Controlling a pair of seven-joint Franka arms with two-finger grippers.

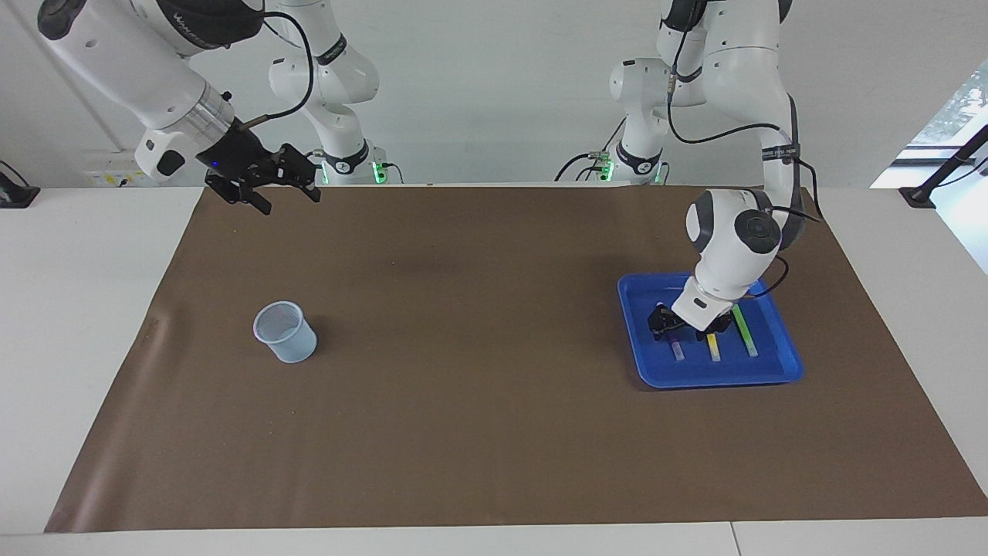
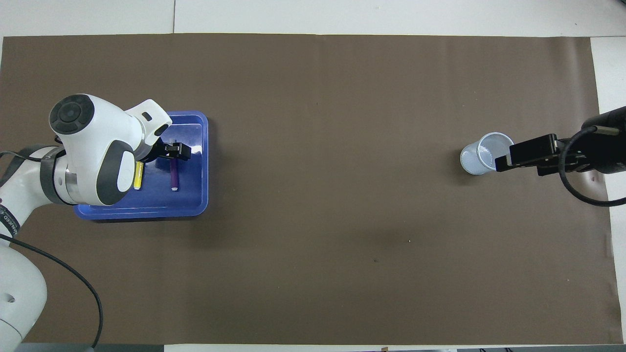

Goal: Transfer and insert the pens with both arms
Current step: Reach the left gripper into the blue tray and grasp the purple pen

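Three pens lie side by side in the blue tray (image 1: pixel 772 371) at the left arm's end of the table: purple pen (image 1: pixel 677 349), yellow pen (image 1: pixel 714 347) and light green pen (image 1: pixel 746 332). My left gripper (image 1: pixel 685 328) is down in the tray, open, straddling the purple pen. In the overhead view the left gripper (image 2: pixel 171 151) shows above the purple pen (image 2: pixel 173 173) and yellow pen (image 2: pixel 138 177); the arm hides the green pen. My right gripper (image 1: pixel 285 189) waits open, raised over the brown mat.
A translucent plastic cup (image 1: pixel 285 332) stands upright on the brown mat (image 1: pixel 478 386) toward the right arm's end. From overhead the raised right gripper (image 2: pixel 503 161) overlaps the cup (image 2: pixel 481 154). The blue tray (image 2: pixel 195 195) has low walls.
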